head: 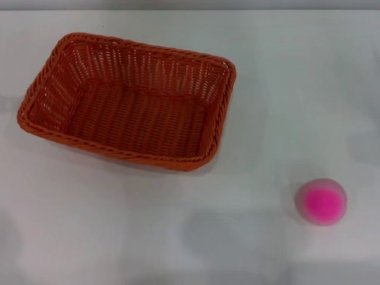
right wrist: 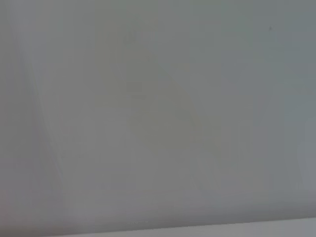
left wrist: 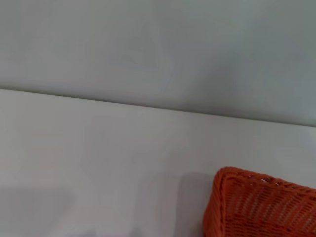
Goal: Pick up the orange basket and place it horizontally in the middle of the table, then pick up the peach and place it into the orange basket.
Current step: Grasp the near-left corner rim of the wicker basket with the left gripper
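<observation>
white and smooth, the flat tabletop [head: 178, 237] fills the head view, and on it we see two things. largest after it is the rectangular orange woven basket [head: 127, 101] with rounded corners, a braided rim and sloping slatted sides; it sits upright and open in the left half of the table, turned at a slant to the table's edges, with nothing inside it. we find the small round pale-pink toy peach [head: 321, 201] well apart from it, toward the near right of the table, bright magenta side up. from the left wrist view we catch only one corner of the orange woven basket [left wrist: 261, 205] on the white tabletop [left wrist: 98, 148]. we see neither gripper in any view, so we cannot tell how either hand stands, but neither holds anything.
</observation>
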`<state>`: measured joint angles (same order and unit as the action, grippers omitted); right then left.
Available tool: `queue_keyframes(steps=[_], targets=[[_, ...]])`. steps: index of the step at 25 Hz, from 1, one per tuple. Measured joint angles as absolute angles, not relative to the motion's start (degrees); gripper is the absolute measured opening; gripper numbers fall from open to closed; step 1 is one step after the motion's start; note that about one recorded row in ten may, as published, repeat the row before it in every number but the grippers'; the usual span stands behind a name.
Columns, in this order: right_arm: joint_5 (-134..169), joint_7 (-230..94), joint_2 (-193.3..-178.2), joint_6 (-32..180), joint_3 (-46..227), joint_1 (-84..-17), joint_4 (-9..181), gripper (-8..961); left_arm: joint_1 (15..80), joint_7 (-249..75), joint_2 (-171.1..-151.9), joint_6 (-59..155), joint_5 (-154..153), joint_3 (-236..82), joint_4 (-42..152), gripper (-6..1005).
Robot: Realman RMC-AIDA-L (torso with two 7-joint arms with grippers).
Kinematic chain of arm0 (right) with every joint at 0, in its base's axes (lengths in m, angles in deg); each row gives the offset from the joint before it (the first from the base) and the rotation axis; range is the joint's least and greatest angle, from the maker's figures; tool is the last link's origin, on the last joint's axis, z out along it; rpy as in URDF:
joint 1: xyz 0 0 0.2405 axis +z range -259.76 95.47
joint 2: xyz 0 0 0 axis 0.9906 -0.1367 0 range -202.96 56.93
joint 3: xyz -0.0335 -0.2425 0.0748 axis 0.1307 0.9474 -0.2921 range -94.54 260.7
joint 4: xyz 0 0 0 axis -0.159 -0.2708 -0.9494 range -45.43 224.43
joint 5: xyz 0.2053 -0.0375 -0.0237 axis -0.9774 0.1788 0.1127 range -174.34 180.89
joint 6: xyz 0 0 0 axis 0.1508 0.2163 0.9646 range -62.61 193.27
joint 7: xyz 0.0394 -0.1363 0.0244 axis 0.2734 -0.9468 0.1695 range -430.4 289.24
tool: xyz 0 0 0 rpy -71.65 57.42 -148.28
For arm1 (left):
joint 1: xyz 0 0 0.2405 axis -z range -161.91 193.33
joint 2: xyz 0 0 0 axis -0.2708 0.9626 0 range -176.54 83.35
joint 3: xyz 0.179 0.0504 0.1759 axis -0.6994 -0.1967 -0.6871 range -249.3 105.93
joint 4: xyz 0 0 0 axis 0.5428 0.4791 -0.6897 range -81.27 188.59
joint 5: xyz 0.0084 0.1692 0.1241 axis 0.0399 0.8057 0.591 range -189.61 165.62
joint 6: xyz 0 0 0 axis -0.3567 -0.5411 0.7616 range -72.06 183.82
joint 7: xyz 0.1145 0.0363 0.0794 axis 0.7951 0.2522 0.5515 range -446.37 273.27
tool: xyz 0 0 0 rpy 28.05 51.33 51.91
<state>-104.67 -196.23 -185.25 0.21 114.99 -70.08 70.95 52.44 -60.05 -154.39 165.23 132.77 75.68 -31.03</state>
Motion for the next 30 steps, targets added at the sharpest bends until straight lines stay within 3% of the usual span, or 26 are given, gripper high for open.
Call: queue_keyframes(steps=[12, 30], targets=[[-102.4, -194.9, -184.71, 0.2, 115.0, -69.6, 70.7, 876, 57.3, -62.2, -154.14, 168.2, 141.7, 72.1, -26.6, 755], [-100.8, -194.0, -185.07, 0.7, 115.0, -70.1, 69.5, 875, 65.8, -63.4, -153.53, 165.1, 150.2, 65.8, -17.0, 728]])
